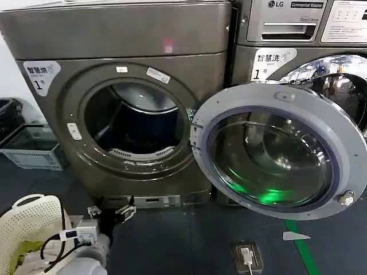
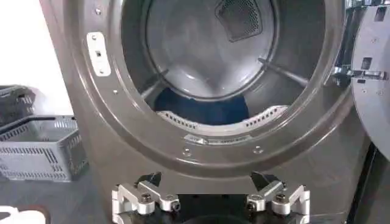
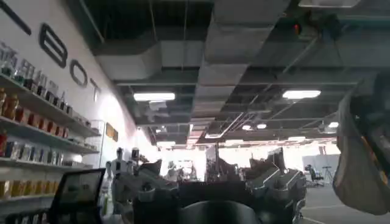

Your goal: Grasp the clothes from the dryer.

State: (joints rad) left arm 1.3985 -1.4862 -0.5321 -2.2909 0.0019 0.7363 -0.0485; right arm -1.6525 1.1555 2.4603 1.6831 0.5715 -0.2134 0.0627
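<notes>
Nearest to the robot, at the low left of the head view, the left arm reaches forward over the dark floor. Its left claw hangs low, in front of the bottom panel of the dryer and apart from it. In the left wrist view the two fingers of this claw stand wide apart, with nothing between them, so the claw is open and empty. Beside the arm, at the left edge, stands a cream perforated basket.

On the floor to the right lie a small dark device with a white cable and a green line of tape.

Behind the claw is the dryer, with its round door swung fully open to the right. The glass of the door hangs in front of the neighbouring LG machine. Inside the drum, at the bottom and toward the back, lies the dark blue clothes, behind the pale perforated lip of the opening. It is well above and beyond the left claw.

To the left of the dryer, a grey plastic crate stands on the floor near the wall.

The right claw points upward toward the ceiling of a large hall with shelves; whether its fingers are open or closed, I cannot tell.
</notes>
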